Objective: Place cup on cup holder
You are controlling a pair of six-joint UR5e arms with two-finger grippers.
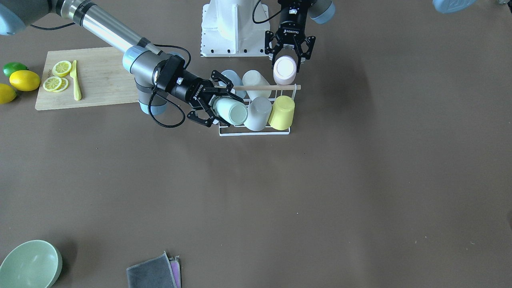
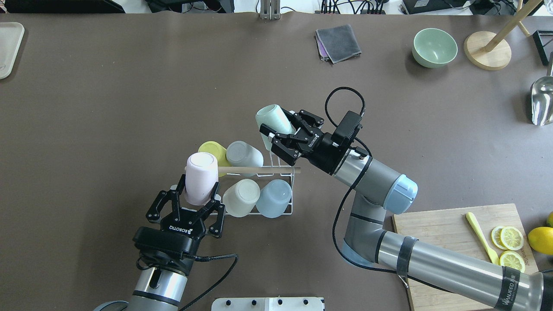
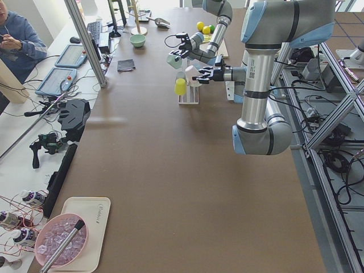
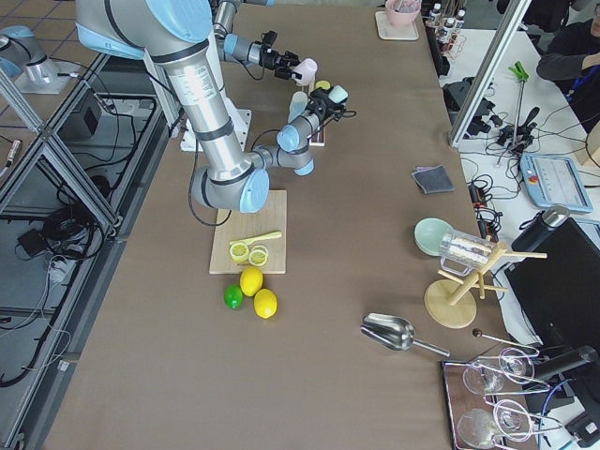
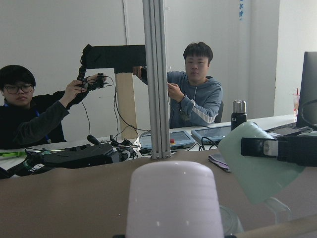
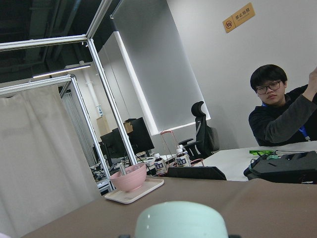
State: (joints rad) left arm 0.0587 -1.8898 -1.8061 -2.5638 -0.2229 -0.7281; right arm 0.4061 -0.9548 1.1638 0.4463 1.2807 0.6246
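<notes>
The cup holder is a white wire rack with a wooden dowel across its top. It holds yellow, grey, cream and light blue cups. My left gripper is shut on a pink cup, held at the rack's near left end against the dowel. The pink cup also shows in the front view and the left wrist view. My right gripper is shut on a mint green cup, tilted just above the rack's far right corner.
A cutting board with lemon slices and a yellow knife lies by the right arm, with lemons and a lime beside it. A green bowl and a grey cloth lie on the far side. The robot base stands on the near side of the rack.
</notes>
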